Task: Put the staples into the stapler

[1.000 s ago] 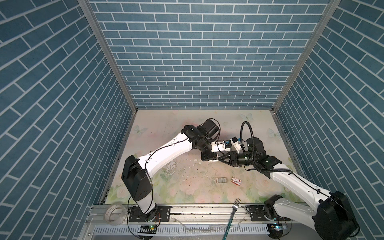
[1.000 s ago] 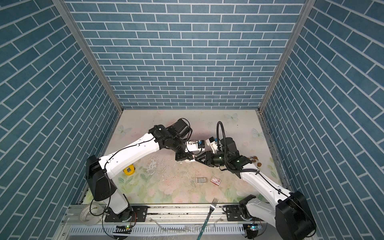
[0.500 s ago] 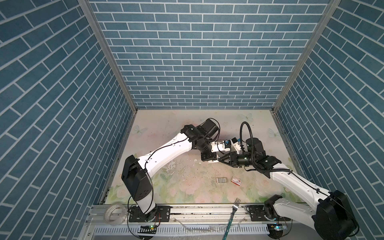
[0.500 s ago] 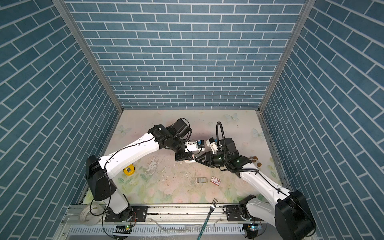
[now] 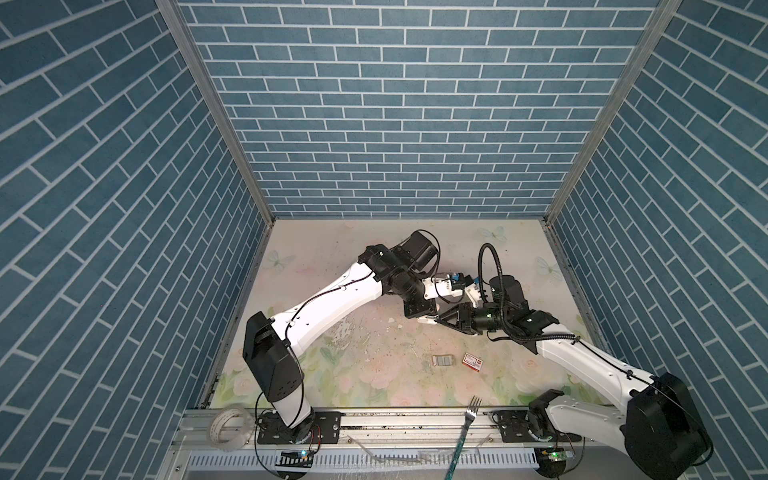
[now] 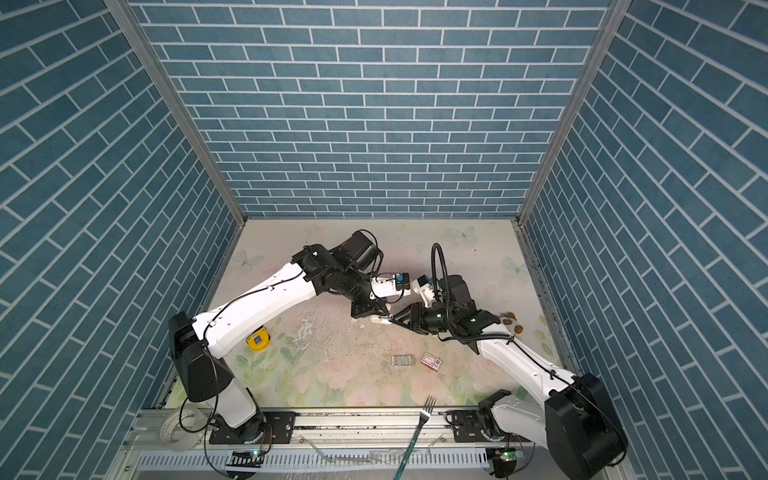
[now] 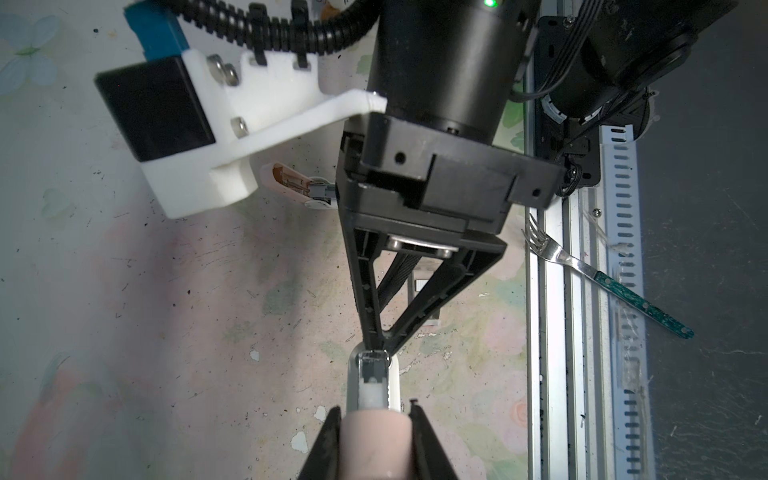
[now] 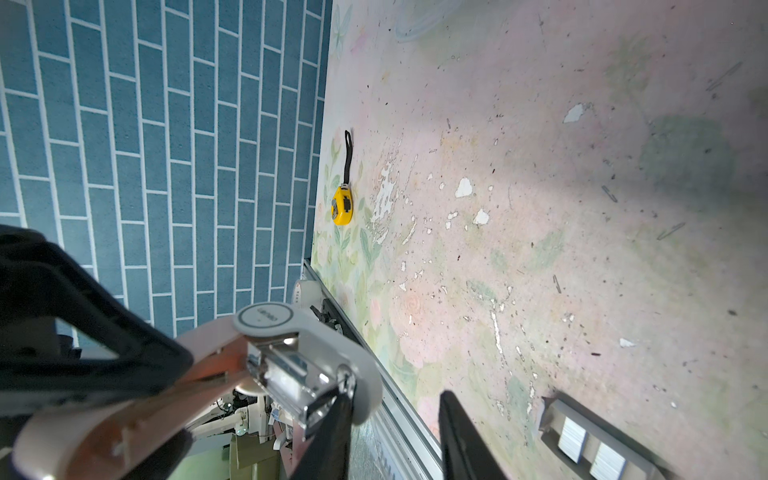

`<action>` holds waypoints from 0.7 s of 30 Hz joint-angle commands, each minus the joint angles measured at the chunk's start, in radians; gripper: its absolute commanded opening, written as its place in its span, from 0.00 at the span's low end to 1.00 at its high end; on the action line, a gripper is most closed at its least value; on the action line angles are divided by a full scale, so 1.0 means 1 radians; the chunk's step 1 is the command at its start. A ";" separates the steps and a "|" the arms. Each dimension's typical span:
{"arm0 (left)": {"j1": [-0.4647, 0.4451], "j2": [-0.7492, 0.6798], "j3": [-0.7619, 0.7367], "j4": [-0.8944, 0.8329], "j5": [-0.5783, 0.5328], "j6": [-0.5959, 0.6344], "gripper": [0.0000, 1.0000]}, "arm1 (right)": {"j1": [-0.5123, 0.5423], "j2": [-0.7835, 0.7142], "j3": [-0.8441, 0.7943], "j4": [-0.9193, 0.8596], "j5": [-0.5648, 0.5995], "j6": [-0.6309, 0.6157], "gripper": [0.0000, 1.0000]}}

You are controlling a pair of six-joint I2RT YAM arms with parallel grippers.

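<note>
The pink-and-white stapler point(image 7: 374, 440) hangs a little above the table, with my left gripper point(image 7: 374, 409) shut on its body. It stands hinged open, its metal magazine point(image 8: 291, 374) bare. My right gripper point(image 8: 395, 399) meets the stapler's front end point(image 7: 373, 370); its jaws stand apart with only floor showing between them. One of its fingers point(image 8: 328, 432) rests against the magazine's tip. In both top views the two grippers meet mid-table at the stapler point(image 5: 428, 319) point(image 6: 379, 319). The staples point(image 5: 441, 360) point(image 6: 402, 360) point(image 8: 582, 440) lie in their pale tray nearer the front, beside the white-and-red box point(image 5: 473, 361) point(image 6: 432, 361).
A yellow tape measure point(image 6: 257, 338) point(image 8: 343, 205) lies near the left wall. A fork point(image 5: 467, 419) point(image 7: 552, 249) rests on the front rail, and a tape roll point(image 5: 226, 428) sits at the rail's left end. Small brown discs point(image 6: 509, 320) lie by the right wall.
</note>
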 commanded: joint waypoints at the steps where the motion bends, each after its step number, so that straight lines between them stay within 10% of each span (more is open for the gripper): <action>1: 0.001 0.016 0.038 0.014 0.057 -0.029 0.00 | 0.004 0.013 0.004 0.056 0.005 0.007 0.37; 21: 0.008 0.083 0.105 0.030 0.096 -0.088 0.00 | 0.040 0.045 -0.009 0.128 0.011 0.037 0.39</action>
